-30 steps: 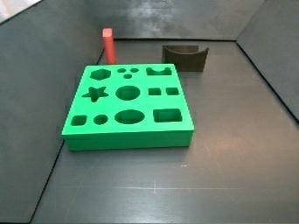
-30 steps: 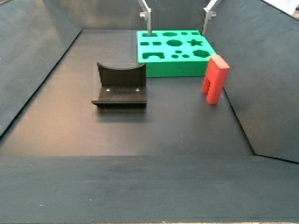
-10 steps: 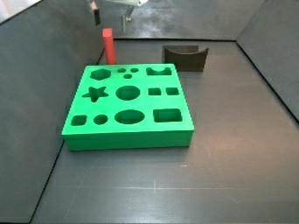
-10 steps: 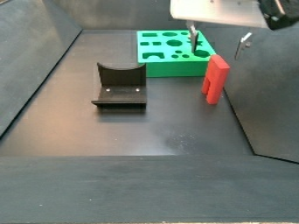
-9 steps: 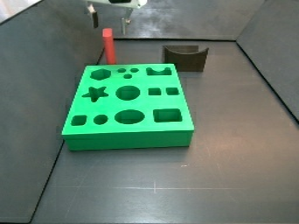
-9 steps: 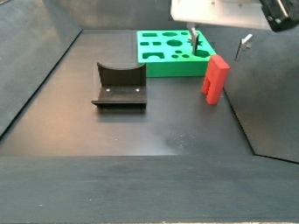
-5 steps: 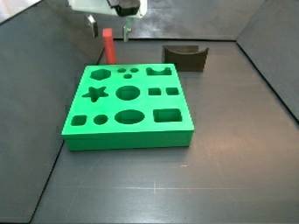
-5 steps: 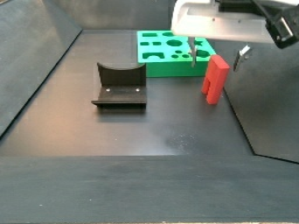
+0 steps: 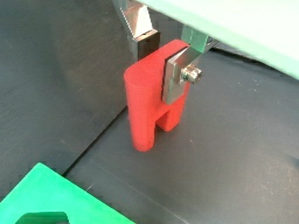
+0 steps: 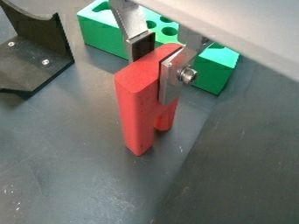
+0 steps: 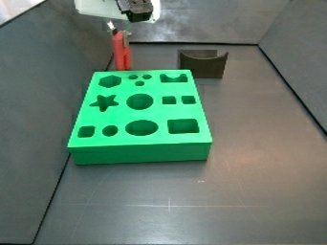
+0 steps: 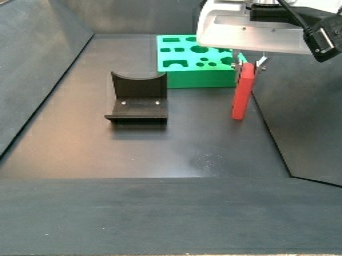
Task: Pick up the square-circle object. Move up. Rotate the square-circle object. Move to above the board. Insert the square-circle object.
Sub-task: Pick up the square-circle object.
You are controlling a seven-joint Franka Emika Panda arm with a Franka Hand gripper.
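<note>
hand (image 9: 159, 54) seemingly clamped on upright square-circle object (image 9: 149, 105) | beside board (image 12: 198, 58)

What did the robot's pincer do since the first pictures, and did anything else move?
The pincer came down from above and now sits around the top of the red peg, one finger on each side. The peg stands upright on the floor as before, not lifted. The green board and the dark U-shaped block stayed where they were.

One red peg (image 10: 142, 109), one green board (image 11: 138, 113), one dark fixture (image 12: 136, 97), one claw (image 9: 163, 54).
</note>
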